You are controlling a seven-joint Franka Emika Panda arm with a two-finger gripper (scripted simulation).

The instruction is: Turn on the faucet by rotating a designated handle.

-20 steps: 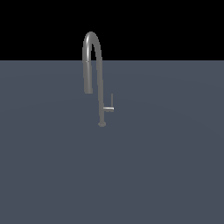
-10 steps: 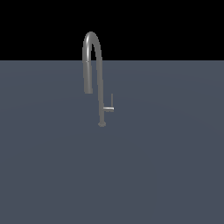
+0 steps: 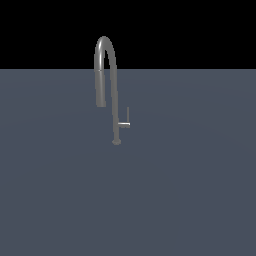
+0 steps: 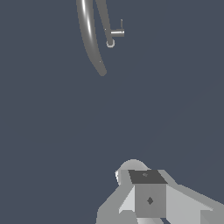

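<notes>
Mid-surface, tall grey metal gooseneck faucet (image 3: 106, 75) upright, thin grey L-shaped lever handle (image 3: 125, 121) untouched, grey gripper (image 4: 146, 199) well apart, claw state unclear.

You have one faucet (image 3: 114, 85) in front of you, standing on one flat grey surface (image 3: 190, 190). On that faucet you can count one arched spout (image 3: 102, 65), one straight stem (image 3: 116, 117) and one small round base (image 3: 116, 142). One handle (image 3: 125, 121) sticks out of the stem just above the base, made of one short stub and one slim upright rod. In the wrist view you see one faucet and one handle (image 4: 117, 31) again, and one gripper (image 4: 148, 192) well apart from the faucet.
</notes>
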